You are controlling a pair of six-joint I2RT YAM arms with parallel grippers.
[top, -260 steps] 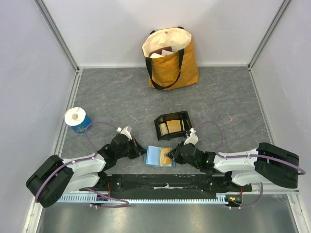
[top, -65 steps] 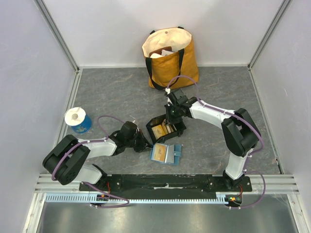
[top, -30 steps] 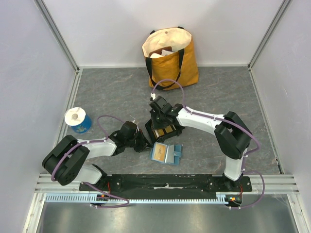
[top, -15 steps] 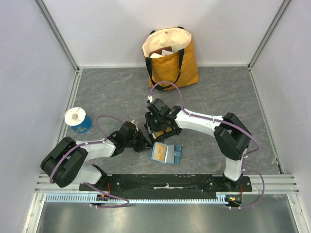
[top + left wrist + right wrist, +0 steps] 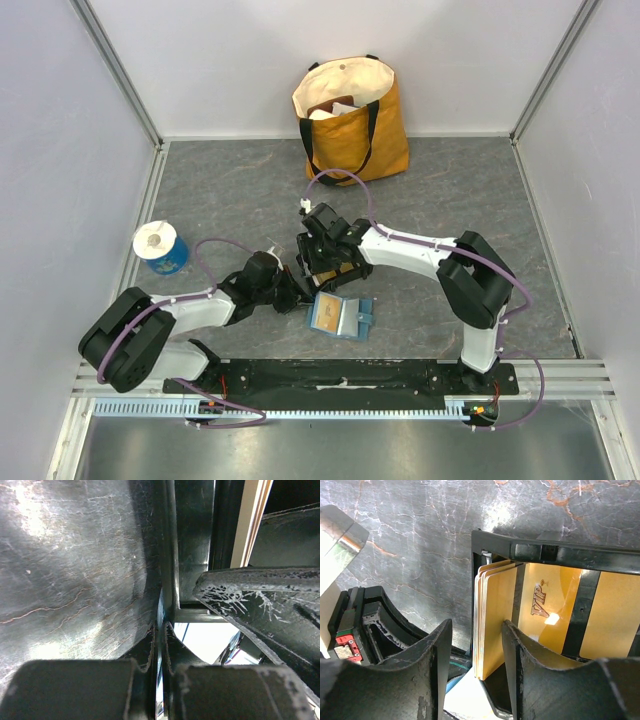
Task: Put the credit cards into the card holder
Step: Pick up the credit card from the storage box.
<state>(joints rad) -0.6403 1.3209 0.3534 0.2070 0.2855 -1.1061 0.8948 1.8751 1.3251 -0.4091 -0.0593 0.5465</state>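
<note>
A stack of gold credit cards (image 5: 487, 625) stands on edge against the left wall of the black tray (image 5: 555, 552). More gold cards (image 5: 545, 610) lie flat on the tray's floor. My right gripper (image 5: 477, 625) is open and straddles the standing stack, its right finger against the card face and a gap on the left. From above, the right gripper (image 5: 318, 262) hangs over the tray (image 5: 352, 272). The teal card holder (image 5: 342, 315) lies open just in front, with a gold card showing in its left half. My left gripper (image 5: 160, 626) is shut, its tips at the tray's near-left corner (image 5: 292, 293).
A mustard and cream tote bag (image 5: 350, 120) stands at the back wall. A blue cup with a white top (image 5: 160, 248) sits at the left. The left arm's fingers (image 5: 370, 625) lie close beside the tray's left wall.
My right gripper has shifted a little left over the tray and its jaws have widened round the standing cards. The left gripper stays shut at the tray's corner.
</note>
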